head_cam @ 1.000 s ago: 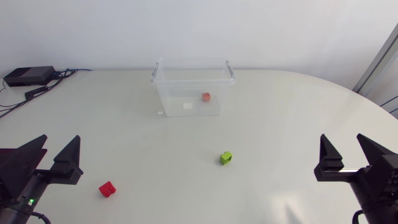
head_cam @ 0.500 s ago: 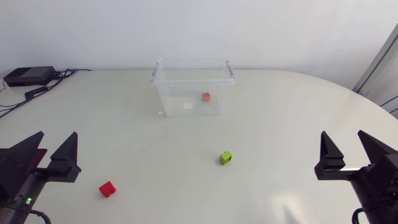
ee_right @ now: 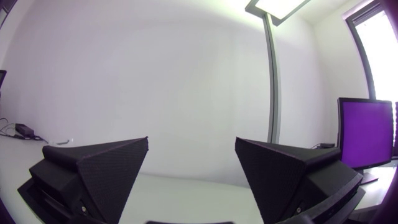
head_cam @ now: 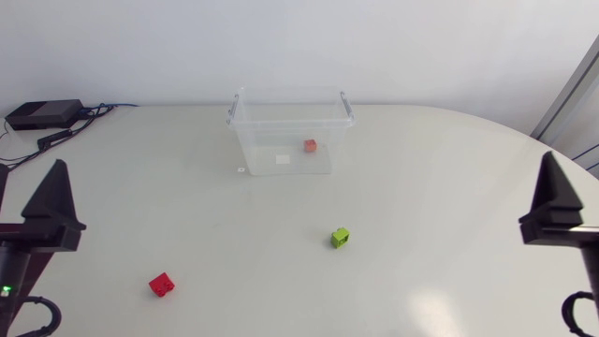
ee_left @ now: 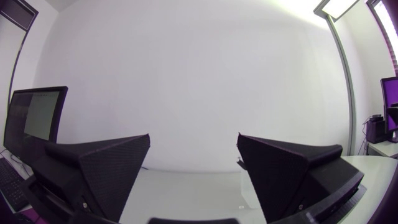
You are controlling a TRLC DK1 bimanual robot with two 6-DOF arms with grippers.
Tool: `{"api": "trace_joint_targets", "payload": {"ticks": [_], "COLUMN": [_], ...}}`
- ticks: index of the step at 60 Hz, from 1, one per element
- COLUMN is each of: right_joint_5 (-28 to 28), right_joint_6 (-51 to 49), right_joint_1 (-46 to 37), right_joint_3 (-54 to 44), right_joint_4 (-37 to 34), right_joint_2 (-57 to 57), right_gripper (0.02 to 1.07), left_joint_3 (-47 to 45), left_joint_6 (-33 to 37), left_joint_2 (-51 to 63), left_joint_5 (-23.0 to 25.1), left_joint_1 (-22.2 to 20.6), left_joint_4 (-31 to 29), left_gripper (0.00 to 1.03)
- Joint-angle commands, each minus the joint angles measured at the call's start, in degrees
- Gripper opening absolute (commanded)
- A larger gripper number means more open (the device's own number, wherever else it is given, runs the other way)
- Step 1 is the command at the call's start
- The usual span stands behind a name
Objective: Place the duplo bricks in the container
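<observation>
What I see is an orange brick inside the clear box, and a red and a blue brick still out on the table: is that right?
Not quite: the second loose one is a green brick, not blue, as the head view shows. The orange brick is inside the clear box, and the red brick lies out on the table.

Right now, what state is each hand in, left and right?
Left hand: open, holding nothing.
Right hand: open, holding nothing.
</observation>
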Motion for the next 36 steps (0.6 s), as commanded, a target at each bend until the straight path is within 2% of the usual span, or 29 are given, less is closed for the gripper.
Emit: {"api": "trace_joint_targets", "payload": {"ticks": [1, 19, 36], "right_joint_5": [0.63, 0.02, -0.16], "right_joint_6": [-1.82, -4.98, -5.07], "right_joint_1": [0.20, 1.96, 2.05], "right_joint_3": [3.39, 12.97, 29.93], "right_joint_4": [1.87, -1.03, -6.30], "right_joint_2": [-0.54, 1.04, 13.17], "right_gripper": [1.02, 1.02, 1.02], "left_joint_3": [4.12, 17.04, 36.99], "left_joint_6": [0.08, -1.15, -1.67], "left_joint_2": [-0.96, 0.10, 11.00], "left_joint_5": [-0.26, -0.26, -0.26], "left_joint_1": [-0.06, -1.99, -4.36], "left_joint_4": [1.57, -3.61, -10.38], "left_gripper": [0.97, 0.97, 0.97]}}
